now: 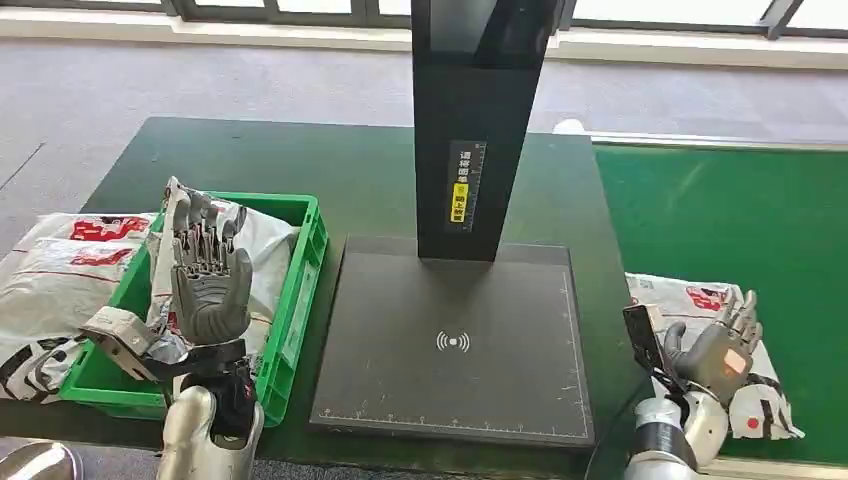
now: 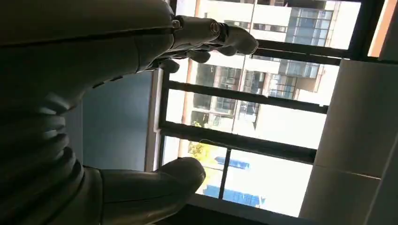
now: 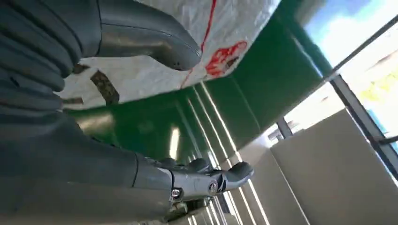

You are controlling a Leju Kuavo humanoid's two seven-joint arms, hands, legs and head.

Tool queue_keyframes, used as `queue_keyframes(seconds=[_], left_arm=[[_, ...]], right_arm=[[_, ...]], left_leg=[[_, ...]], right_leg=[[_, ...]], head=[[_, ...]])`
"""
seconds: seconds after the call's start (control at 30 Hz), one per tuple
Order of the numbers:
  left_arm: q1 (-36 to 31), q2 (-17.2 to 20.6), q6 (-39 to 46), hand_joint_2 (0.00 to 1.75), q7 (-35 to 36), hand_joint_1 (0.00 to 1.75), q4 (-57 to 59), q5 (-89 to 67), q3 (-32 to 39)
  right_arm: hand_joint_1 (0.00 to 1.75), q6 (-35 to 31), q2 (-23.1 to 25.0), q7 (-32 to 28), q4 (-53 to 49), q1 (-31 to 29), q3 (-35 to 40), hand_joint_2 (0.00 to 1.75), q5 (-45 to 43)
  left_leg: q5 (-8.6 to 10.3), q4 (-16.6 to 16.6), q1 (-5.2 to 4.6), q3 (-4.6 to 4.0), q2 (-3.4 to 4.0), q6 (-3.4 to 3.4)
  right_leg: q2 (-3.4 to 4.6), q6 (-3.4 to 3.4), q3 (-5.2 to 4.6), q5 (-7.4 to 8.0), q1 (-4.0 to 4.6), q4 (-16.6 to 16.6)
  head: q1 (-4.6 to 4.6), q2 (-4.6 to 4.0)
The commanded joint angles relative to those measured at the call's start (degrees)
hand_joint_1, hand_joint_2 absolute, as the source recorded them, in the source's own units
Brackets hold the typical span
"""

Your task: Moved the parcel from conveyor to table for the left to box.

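Head: parcel [image 1: 700, 300] lies on green conveyor [image 1: 740, 220] beside right hand [image 1: 722, 345], fingers apart, empty; left hand [image 1: 208, 275] spread above crate [image 1: 300, 290] | Left wrist: fingers [image 2: 230, 37] apart | Right wrist: parcel looks soft, light, slippery; grasp a bunched edge.

You're at what looks like a parcel-sorting test station: centre frame a dark scanning stand [image 1: 455, 340], at right a green conveyor belt [image 1: 740, 220], at left a green crate [image 1: 290, 300] of white mail bags [image 1: 60, 270], carpet and windows behind.
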Motion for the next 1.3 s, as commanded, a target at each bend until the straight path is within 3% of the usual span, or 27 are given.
queue_keyframes(seconds=[0.03,0.2,0.4,0.43,0.93,1.13,1.23,1.27,1.3], left_arm=[[2.6,-3.5,-1.5,1.75,0.0,0.0,2.7,-0.5,0.6],[2.1,-3.5,-1.1,1.75,0.0,0.0,3.2,-0.5,0.7],[2.6,-3.5,-1.0,1.75,0.0,0.0,2.9,-0.4,0.8],[2.5,-3.5,-1.1,1.75,0.0,0.0,3.1,-0.4,0.9],[2.4,-3.5,-1.0,1.75,0.0,0.0,3.2,-0.4,0.9],[1.9,-3.5,-0.2,1.75,0.0,0.0,3.7,-0.4,0.9],[1.8,-3.5,-0.2,1.75,0.0,0.0,3.7,-0.4,1.0],[1.8,-3.5,-0.2,1.75,0.0,0.0,3.7,-0.4,1.0],[1.5,-3.5,-0.5,1.75,0.0,0.0,3.9,-0.4,1.2]], right_arm=[[0.0,1.6,-8.9,6.8,23.4,-3.5,-1.1,1.75,-2.8],[0.0,1.0,-10.1,14.0,23.9,-2.2,0.5,1.75,-1.9],[0.0,0.6,-10.4,16.8,23.9,-1.9,1.5,1.75,-1.4],[0.0,0.2,-9.8,24.4,20.6,-0.7,3.4,1.75,3.1],[0.0,0.2,-10.0,24.4,20.7,-0.6,3.4,1.75,3.0],[0.0,0.2,-7.2,30.6,9.1,1.7,2.8,1.75,9.0],[0.0,0.2,-8.0,33.5,11.1,1.3,2.9,1.75,10.6],[0.0,0.2,-9.6,34.2,14.0,0.8,3.0,1.75,11.0],[0.0,1.1,-11.2,38.6,21.7,-0.1,4.4,1.75,13.7]], left_leg=[[-0.04,-0.2,-0.02,0.26,0.16,0.0],[-0.06,-0.2,-0.02,0.23,0.07,0.0],[-0.06,-0.2,-0.03,0.24,0.09,-0.01],[-0.05,-0.1,-0.03,0.16,0.03,0.0],[-0.04,-0.1,-0.03,0.17,-0.01,0.0],[-0.03,-0.2,-0.04,0.18,-0.09,0.0],[-0.06,-0.1,-0.04,0.13,-0.16,0.0],[-0.07,-0.1,-0.04,0.17,-0.08,0.0],[-0.06,-0.1,-0.03,0.09,-0.11,0.0]], right_leg=[[0.09,-0.04,0.25,0.01,0.0,-0.2],[0.02,-0.05,0.25,-0.02,0.0,-0.2],[0.04,-0.06,0.24,-0.01,-0.01,-0.2],[0.01,-0.04,0.17,-0.02,-0.01,-0.1],[-0.04,-0.04,0.2,-0.03,-0.02,-0.1],[-0.13,-0.05,0.23,-0.05,-0.03,-0.2],[-0.14,-0.03,0.2,-0.05,-0.03,-0.1],[-0.08,-0.04,0.23,-0.03,-0.02,-0.2],[-0.08,-0.02,0.16,-0.03,-0.02,-0.1]], head=[[0.0,-0.02],[0.0,0.0],[0.0,0.0],[0.0,0.0],[0.0,0.0],[0.0,0.0],[0.0,-0.02],[0.0,-0.02],[0.0,0.0]])
